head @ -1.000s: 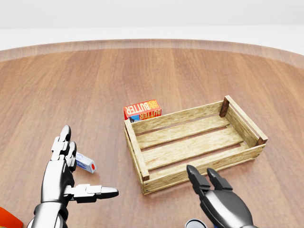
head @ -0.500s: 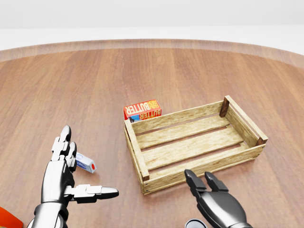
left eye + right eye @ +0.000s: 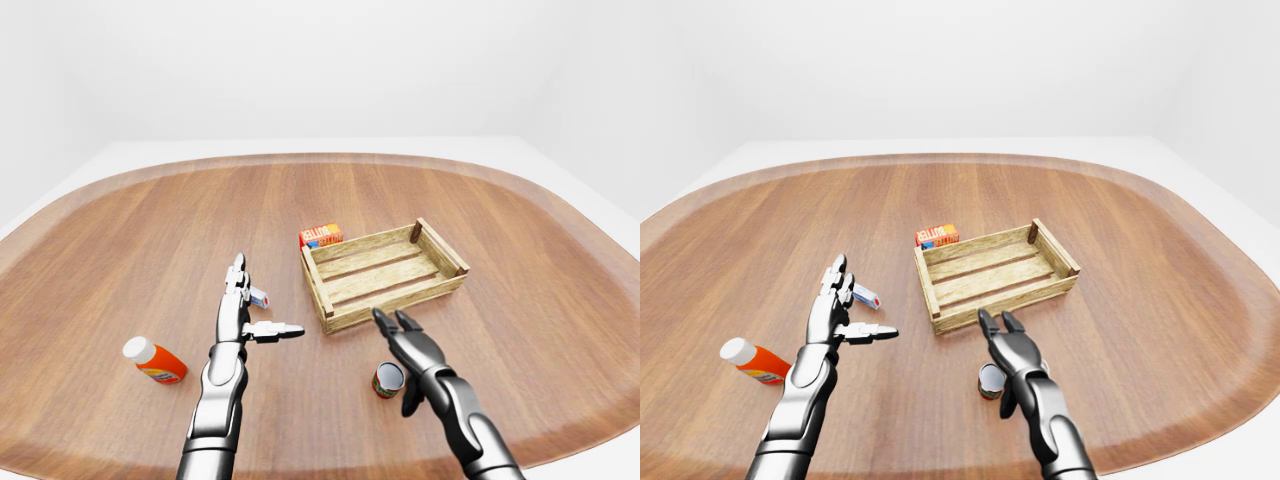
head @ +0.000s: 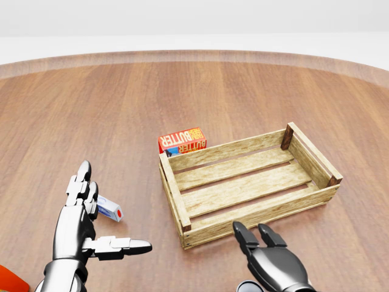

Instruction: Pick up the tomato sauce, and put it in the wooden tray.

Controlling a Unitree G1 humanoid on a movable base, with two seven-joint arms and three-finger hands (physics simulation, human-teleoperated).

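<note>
The tomato sauce can [image 3: 387,380], with a red and green label, stands upright on the wooden table below the wooden tray [image 3: 385,272]. My right hand [image 3: 398,340] is open with its fingers spread. It hovers right over and beside the can, fingers pointing toward the tray's near wall and thumb down the can's right side. Only the can's rim shows in the head view [image 4: 246,286], under my right hand [image 4: 260,240]. My left hand [image 3: 262,300] is open and empty at the left, fingers pointing up the view.
A red butter box [image 3: 321,236] lies against the tray's upper left corner. A small white and blue tube [image 3: 258,297] lies by my left hand. An orange bottle with a white cap [image 3: 155,361] lies at the lower left. The tray holds nothing.
My right hand has drawn back toward the bottom of the head view, over the can. The left hand and the objects have not moved.
</note>
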